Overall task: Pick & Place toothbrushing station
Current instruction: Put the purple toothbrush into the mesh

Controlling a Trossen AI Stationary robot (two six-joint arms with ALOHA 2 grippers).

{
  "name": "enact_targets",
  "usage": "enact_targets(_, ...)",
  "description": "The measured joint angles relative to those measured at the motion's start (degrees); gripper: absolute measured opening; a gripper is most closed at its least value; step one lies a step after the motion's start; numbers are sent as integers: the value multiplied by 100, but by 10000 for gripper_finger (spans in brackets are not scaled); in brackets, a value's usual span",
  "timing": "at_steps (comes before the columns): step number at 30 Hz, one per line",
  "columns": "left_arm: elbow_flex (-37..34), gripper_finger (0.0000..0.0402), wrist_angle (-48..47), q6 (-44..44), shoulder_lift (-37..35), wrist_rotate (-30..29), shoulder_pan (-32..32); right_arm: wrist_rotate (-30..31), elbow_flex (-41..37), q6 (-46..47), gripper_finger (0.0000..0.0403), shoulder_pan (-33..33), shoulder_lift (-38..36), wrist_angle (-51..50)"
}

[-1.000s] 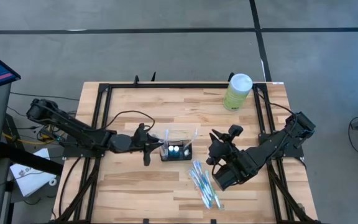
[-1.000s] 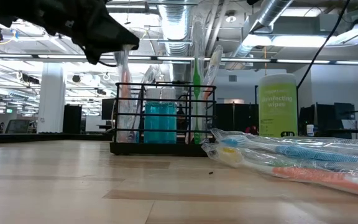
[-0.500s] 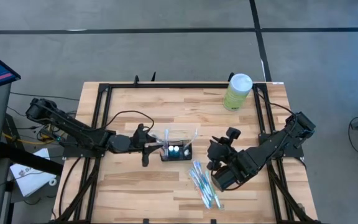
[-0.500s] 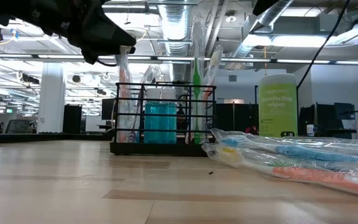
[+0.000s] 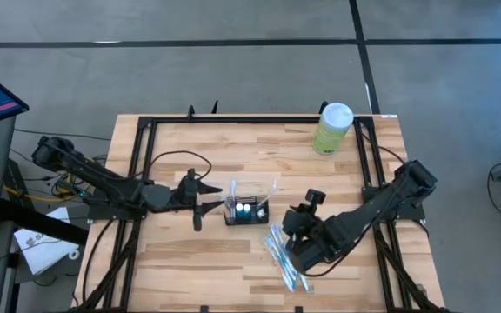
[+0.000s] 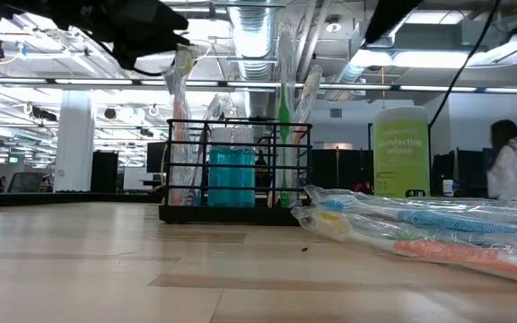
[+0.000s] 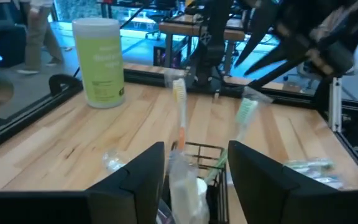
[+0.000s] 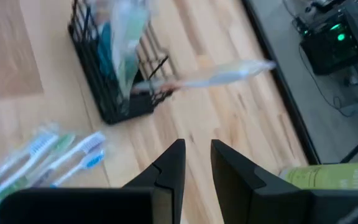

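Note:
The toothbrushing station, a low black wire holder [image 5: 247, 212] [image 6: 236, 170], stands on the wooden table at mid-table. A wrapped orange toothbrush [image 7: 180, 118] [image 6: 179, 126] stands in its left end, and a wrapped green one [image 7: 246, 115] in its right end. My left gripper [image 5: 209, 203] [image 7: 196, 146] is open just left of the holder; its fingers stand on either side of the orange toothbrush's wrapper, clear of it. My right gripper [image 5: 292, 233] [image 8: 196, 149] hangs tipped down, right of the holder and above a pile of wrapped toothbrushes [image 5: 285, 259] [image 8: 48, 155]. There is a narrow empty gap between its fingers.
A tall pale-green wipes canister [image 5: 332, 128] [image 6: 402, 152] stands at the table's far right. A black frame [image 5: 142, 174] runs around the table. A person [image 6: 510, 166] moves in the room beyond the table. Bare wood lies along the near left.
My left gripper has opened and let go of the wrapped orange toothbrush, which stays standing in the holder's left end, and has drawn back a little toward the table's left edge and up. My right gripper has tipped downward and sunk toward the near edge, over the pile.

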Motion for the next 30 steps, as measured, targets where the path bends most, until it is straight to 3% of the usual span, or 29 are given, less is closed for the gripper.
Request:
enact_targets(10,0,158,-19,134,-354,0,-292,-657,-293,557,67,-4,237,183)
enact_targets(25,0,154,48,137,-352,0,-342,-1981,-2238,363,66,-212,-352,3381)
enact_targets(30,0,154,57,160,-377,0,-342,-2688,-2761,320,63,-348,-641,4282)
